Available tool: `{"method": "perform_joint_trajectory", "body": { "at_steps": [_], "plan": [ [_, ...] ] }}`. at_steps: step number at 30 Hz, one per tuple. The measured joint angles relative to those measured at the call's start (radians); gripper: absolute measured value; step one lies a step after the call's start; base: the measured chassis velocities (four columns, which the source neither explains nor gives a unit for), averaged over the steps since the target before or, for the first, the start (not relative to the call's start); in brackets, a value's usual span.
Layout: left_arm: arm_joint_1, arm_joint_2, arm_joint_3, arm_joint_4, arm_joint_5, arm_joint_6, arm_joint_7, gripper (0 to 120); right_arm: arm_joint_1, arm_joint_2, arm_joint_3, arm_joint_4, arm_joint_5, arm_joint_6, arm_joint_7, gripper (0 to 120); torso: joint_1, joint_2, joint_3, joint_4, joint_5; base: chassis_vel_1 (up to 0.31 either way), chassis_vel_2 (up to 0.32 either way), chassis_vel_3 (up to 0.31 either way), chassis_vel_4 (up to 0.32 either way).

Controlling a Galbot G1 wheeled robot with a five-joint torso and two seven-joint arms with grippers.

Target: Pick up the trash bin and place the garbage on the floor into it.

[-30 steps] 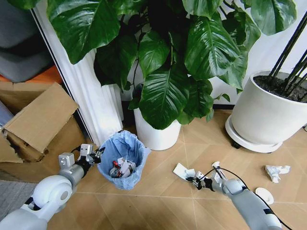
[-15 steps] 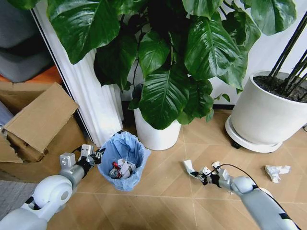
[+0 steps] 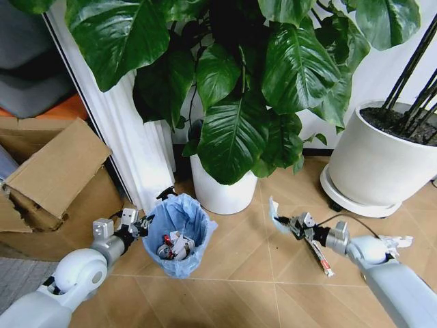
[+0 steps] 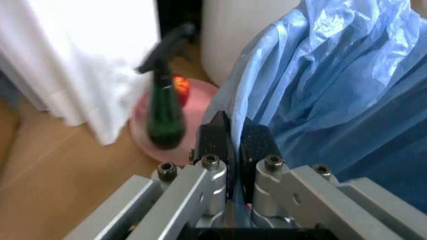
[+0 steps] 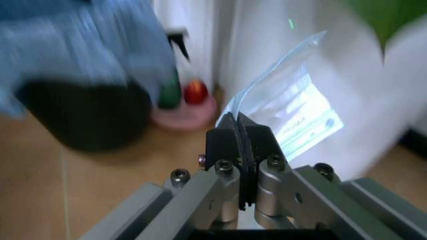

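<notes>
Left gripper (image 3: pixel 140 225) clamped on bin (image 3: pixel 176 236) rim. Right gripper (image 3: pixel 283 222), right of bin, pinching 1 clear wrapper (image 3: pixel 274 207) above floor (image 3: pixel 239 273).

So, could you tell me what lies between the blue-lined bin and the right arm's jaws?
In the head view, bare tan wood floor separates the bin from the right gripper.

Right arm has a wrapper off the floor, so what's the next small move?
Probably swing the right gripper left over the trash bin. Its jaws are shut on the white wrapper, held clear of the floor, and the left gripper grips the bin's rim, mouth open.
</notes>
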Motion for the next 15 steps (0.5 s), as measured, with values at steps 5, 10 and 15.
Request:
{"method": "perform_joint_trajectory", "body": {
  "at_steps": [5,10,15],
  "plan": [
    [-0.095,-0.012,0.12,0.033,-0.017,-0.001,0.0,0,0.011,-0.029,-0.013,0.068,0.088,0.022,-0.086,0,0.0,0.0,0.0,-0.0004,0.0,0.0,0.0,0.0,0.0],
    [-0.165,-0.028,0.21,0.062,-0.038,-0.005,0.001,0,0.025,-0.042,-0.036,0.126,0.168,0.027,-0.156,0,0.0,0.0,0.0,-0.0003,0.0001,0.0,0.0,0.0,0.0],
    [-0.209,-0.04,0.267,0.074,-0.055,-0.009,0.001,0,0.028,-0.053,-0.061,0.2,0.219,0.01,-0.165,0,0.0,0.0,0.0,-0.0002,0.0001,0.0,0.0,0.0,0.0]
  ]
}}
